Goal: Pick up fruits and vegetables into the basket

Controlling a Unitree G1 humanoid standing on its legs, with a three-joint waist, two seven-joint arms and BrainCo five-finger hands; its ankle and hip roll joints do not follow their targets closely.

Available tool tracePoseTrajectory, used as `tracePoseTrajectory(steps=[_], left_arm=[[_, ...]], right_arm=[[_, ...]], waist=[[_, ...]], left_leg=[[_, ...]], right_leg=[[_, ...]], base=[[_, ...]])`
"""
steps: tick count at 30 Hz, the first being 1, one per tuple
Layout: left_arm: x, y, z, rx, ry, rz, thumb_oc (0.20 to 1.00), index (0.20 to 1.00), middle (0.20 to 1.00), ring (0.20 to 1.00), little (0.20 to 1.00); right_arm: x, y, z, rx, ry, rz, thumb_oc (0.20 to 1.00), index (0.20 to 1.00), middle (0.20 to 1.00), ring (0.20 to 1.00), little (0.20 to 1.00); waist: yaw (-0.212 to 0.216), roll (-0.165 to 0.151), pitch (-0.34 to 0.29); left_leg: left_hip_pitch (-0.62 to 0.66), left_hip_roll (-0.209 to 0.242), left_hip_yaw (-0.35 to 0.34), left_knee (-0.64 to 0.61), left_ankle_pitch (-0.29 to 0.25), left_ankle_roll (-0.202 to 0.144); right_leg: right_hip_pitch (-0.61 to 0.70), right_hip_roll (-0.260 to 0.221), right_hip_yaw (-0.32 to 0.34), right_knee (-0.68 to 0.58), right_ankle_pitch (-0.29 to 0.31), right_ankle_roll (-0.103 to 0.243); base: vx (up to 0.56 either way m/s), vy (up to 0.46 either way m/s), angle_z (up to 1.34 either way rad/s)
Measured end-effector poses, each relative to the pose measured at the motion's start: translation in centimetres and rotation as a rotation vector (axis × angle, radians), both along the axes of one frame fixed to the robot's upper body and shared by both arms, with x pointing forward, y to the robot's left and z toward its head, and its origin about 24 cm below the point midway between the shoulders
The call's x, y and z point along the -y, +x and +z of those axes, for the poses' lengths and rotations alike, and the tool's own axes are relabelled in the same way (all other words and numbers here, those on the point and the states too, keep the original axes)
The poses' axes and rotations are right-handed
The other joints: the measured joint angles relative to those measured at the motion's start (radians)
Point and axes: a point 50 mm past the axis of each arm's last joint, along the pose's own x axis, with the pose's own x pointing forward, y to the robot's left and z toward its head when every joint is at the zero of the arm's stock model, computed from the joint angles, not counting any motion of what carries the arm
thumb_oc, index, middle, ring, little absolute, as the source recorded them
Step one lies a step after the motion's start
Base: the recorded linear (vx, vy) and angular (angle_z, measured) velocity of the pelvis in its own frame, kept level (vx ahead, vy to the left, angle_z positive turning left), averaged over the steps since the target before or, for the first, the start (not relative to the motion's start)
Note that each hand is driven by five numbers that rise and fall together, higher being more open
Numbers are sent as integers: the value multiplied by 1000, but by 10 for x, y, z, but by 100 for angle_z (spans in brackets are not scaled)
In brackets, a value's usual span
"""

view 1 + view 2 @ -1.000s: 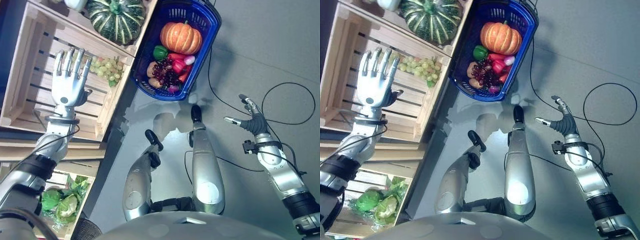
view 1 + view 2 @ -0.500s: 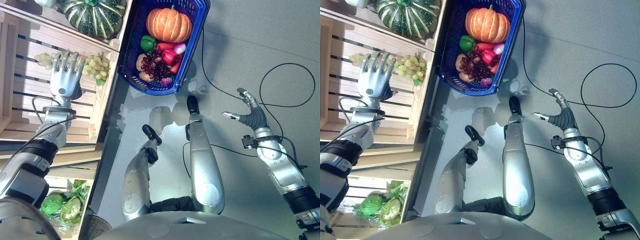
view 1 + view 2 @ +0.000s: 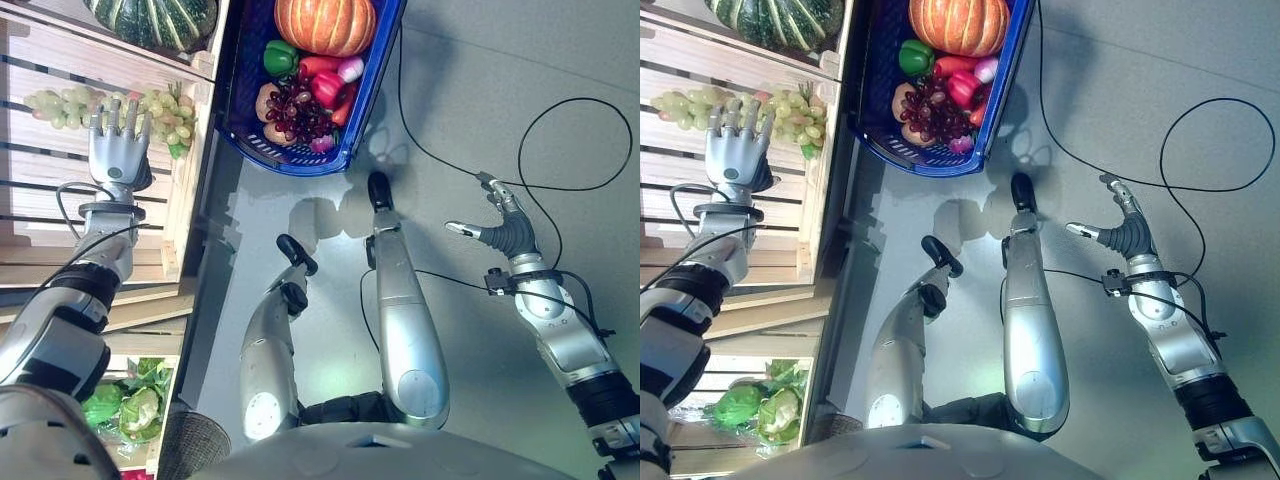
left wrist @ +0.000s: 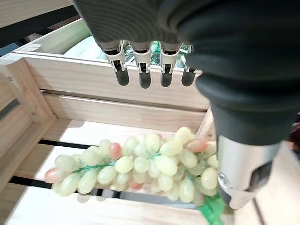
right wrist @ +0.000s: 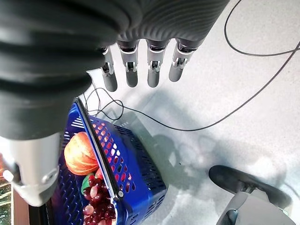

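Green grapes (image 4: 140,166) lie on the slatted floor of the wooden crate (image 3: 40,215), just beside the blue basket (image 3: 365,95) that already carries a pumpkin (image 3: 325,22) and dark grapes (image 3: 297,108). The left robot hand (image 3: 118,150) hovers over the bunch, fingers straight and empty, likely lining up a grasp. The right robot hand (image 3: 500,225) hangs spread and idle, well clear of the basket.

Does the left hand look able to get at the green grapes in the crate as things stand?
Probably yes: the left hand hovers open right over the green grapes, which lie uncovered on the crate slats with nothing between.
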Motion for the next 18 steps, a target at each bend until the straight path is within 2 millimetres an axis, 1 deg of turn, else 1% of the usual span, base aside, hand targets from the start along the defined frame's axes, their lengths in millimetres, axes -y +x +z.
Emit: tracePoseTrajectory(steps=[4, 8, 14, 15, 18], left_arm=[[-3, -1, 4, 32, 21, 35, 1000, 1000, 1000, 1000, 1000], [-6, 0, 9, 58, 39, 72, 1000, 1000, 1000, 1000, 1000], [-4, 4, 18, 94, 46, 91, 1000, 1000, 1000, 1000, 1000], [-3, 7, 23, 110, 46, 104, 1000, 1000, 1000, 1000, 1000], [3, 13, 28, 125, 29, 98, 1000, 1000, 1000, 1000, 1000]], right_arm=[[0, 0, 2, 20, 4, -4, 1000, 1000, 1000, 1000, 1000], [0, 3, 3, 25, 4, -7, 1000, 1000, 1000, 1000, 1000], [0, 6, 6, 56, 7, -9, 1000, 1000, 1000, 1000, 1000], [-2, 7, 6, 60, 7, -1, 1000, 1000, 1000, 1000, 1000], [-2, 10, 1, 38, 1, -4, 1000, 1000, 1000, 1000, 1000]], waist=[[0, 0, 0], [0, 0, 0], [-1, 0, 0], [-1, 0, 0], [-3, 0, 0]], left_leg=[[-35, 1, 1, 32, -14, 6], [-68, 14, 2, 73, -32, 7], [-80, 15, 7, 75, -33, 6], [-97, 17, -3, 85, -36, 3], [-105, 19, -6, 89, -39, 1]], right_leg=[[-30, 0, 9, 15, 0, 1], [-55, 3, 14, 25, 0, 1], [-73, 9, 22, 32, 0, 0], [-88, 10, 23, 35, 0, 0], [-96, 14, 25, 37, 0, 0]], base=[[0, 0, 0], [12, 22, -4], [2, 2, -1], [7, -10, -4], [4, -4, -1]])
